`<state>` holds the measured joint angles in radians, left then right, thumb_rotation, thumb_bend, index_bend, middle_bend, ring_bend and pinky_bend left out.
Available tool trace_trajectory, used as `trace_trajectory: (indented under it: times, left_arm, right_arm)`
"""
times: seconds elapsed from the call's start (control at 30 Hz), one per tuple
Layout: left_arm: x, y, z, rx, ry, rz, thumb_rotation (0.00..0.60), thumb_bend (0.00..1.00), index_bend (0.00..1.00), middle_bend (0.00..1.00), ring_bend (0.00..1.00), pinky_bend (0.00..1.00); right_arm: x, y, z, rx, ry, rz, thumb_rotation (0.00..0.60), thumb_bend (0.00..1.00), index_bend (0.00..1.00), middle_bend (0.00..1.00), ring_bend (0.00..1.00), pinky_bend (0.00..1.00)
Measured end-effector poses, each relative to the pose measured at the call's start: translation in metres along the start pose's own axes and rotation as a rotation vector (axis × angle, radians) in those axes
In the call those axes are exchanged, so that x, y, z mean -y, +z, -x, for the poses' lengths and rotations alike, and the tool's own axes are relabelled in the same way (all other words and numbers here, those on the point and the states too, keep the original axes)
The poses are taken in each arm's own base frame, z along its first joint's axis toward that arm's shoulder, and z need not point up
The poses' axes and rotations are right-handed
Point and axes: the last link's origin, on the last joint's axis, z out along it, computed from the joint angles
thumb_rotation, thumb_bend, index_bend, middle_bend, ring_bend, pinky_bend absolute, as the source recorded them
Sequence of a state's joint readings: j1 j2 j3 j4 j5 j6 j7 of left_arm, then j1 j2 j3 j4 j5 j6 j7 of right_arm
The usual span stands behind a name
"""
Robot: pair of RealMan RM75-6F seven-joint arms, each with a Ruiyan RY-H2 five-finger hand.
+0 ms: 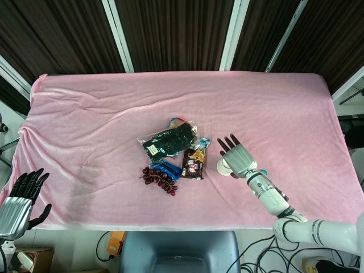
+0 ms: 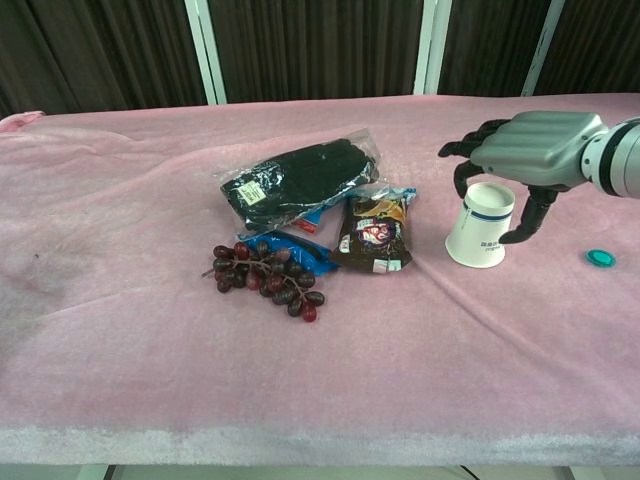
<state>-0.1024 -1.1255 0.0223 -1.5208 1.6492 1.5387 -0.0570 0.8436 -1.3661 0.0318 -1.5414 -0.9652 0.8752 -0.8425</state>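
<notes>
The right hand [image 2: 530, 150] hovers directly above the white paper cup [image 2: 480, 224], palm down, fingers spread apart and curling downward around the cup's top (whether any fingertip actually touches the cup cannot be told). It holds nothing. The cup stands mouth-down on the pink tablecloth [image 2: 150, 350], right of centre. Just left of the cup lies a brown snack packet [image 2: 373, 235], then a bunch of dark grapes [image 2: 265, 275] on a blue wrapper [image 2: 300, 255], with bagged black gloves [image 2: 295, 180] farther back. A small teal cap [image 2: 600, 257] lies to the cup's right. The left hand [image 1: 23, 196] hangs beyond the table's near left corner, fingers apart, empty.
</notes>
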Motion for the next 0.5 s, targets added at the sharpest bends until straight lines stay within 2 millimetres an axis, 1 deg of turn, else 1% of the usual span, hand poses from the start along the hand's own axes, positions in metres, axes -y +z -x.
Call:
trace_trajectory:
  times: [0.13, 0.23, 0.3, 0.43, 0.5]
  left_arm:
    - [0.0002, -0.0014, -0.0003, -0.001, 0.0, 0.001, 0.6, 0.4, 0.0, 0.0, 0.0, 0.05]
    - [0.0009, -0.0022, -0.0008, -0.004, -0.001, -0.002, 0.6, 0.4, 0.0, 0.0, 0.0, 0.05]
    - [0.0014, -0.0022, -0.0011, -0.005, -0.001, -0.003, 0.6, 0.4, 0.0, 0.0, 0.0, 0.05]
    - [0.0015, -0.0026, -0.0003, -0.001, 0.001, -0.002, 0.6, 0.4, 0.0, 0.0, 0.0, 0.05]
    - [0.0015, -0.0027, -0.0001, -0.001, 0.002, -0.002, 0.6, 0.4, 0.0, 0.0, 0.0, 0.05]
  right_arm:
    - [-0.0014, 0.0019, 0.0013, 0.006, -0.007, 0.018, 0.6, 0.42, 0.51, 0.0, 0.0, 0.0]
    - [-0.0021, 0.0037, 0.002, 0.007, -0.013, 0.024, 0.6, 0.44, 0.59, 0.0, 0.0, 0.0]
    - [-0.003, 0.0044, 0.002, 0.001, -0.019, 0.026, 0.6, 0.44, 0.62, 0.0, 0.0, 0.0]
    - [-0.0046, 0.0011, -0.0009, -0.012, -0.006, 0.021, 0.6, 0.44, 0.63, 0.0, 0.0, 0.0]
    - [-0.007, -0.0054, -0.0046, -0.025, 0.003, 0.014, 0.6, 0.44, 0.62, 0.0, 0.0, 0.0]
